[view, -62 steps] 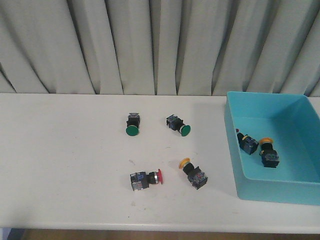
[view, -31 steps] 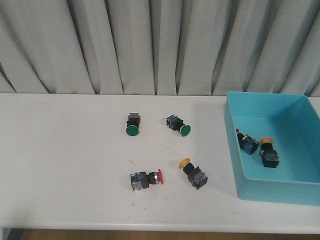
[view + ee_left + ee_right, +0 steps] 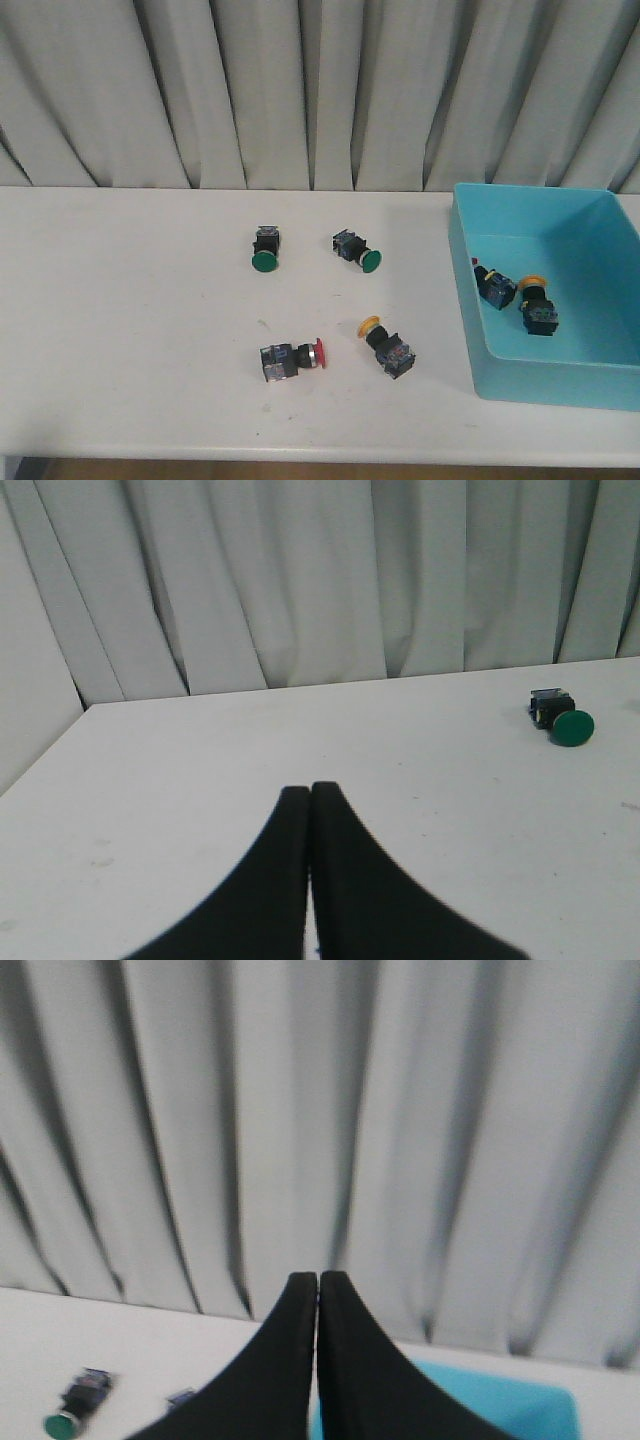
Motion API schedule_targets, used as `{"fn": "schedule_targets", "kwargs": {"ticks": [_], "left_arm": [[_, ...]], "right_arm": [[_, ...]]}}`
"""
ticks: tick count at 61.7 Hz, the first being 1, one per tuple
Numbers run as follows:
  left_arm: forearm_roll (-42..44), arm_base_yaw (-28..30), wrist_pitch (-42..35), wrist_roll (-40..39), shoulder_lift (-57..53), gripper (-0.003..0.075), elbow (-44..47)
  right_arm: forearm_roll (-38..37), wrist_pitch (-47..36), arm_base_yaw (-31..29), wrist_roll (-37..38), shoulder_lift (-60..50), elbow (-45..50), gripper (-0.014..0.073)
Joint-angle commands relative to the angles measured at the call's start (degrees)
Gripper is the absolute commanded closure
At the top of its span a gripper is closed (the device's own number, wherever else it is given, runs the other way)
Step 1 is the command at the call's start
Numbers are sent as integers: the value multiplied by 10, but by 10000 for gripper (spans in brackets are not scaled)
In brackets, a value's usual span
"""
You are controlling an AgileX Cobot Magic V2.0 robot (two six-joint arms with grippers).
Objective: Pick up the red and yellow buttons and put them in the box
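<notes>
On the white table lie a red button (image 3: 291,358) and a yellow button (image 3: 387,346), side by side near the front. The turquoise box (image 3: 470,300) stands at the right and holds a red button (image 3: 494,285) and a yellow button (image 3: 536,306). Neither arm shows in the front view. My left gripper (image 3: 309,789) is shut and empty above bare table. My right gripper (image 3: 318,1277) is also shut and empty, held high before the curtain, with a part of the box (image 3: 500,1400) below it.
Two green-capped switches lie further back: one (image 3: 265,249) left of centre, also in the left wrist view (image 3: 561,716), the other (image 3: 356,251) beside it. A grey curtain (image 3: 320,90) hangs behind the table.
</notes>
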Motion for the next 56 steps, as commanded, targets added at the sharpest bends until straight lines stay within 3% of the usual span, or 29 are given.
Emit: {"fn": "schedule_targets", "kwargs": {"ticks": [1,12,21,45,56], "left_arm": [[-7,-2,-43,-1,-8,726,29],[-7,-2,-43,-1,-8,726,29],[-7,-2,-43,-1,-8,726,29],[-7,-2,-43,-1,-8,726,29],[-7,-2,-43,-1,-8,726,29]], "right_arm": [[-76,-92,1,90,-57,71,601],[-215,-211,5,245,-179,269,601],[-349,-267,56,282,-290,397,600],[-360,-249,80,375,-520,597,600],[-361,-213,80,380,-574,616,600]]}}
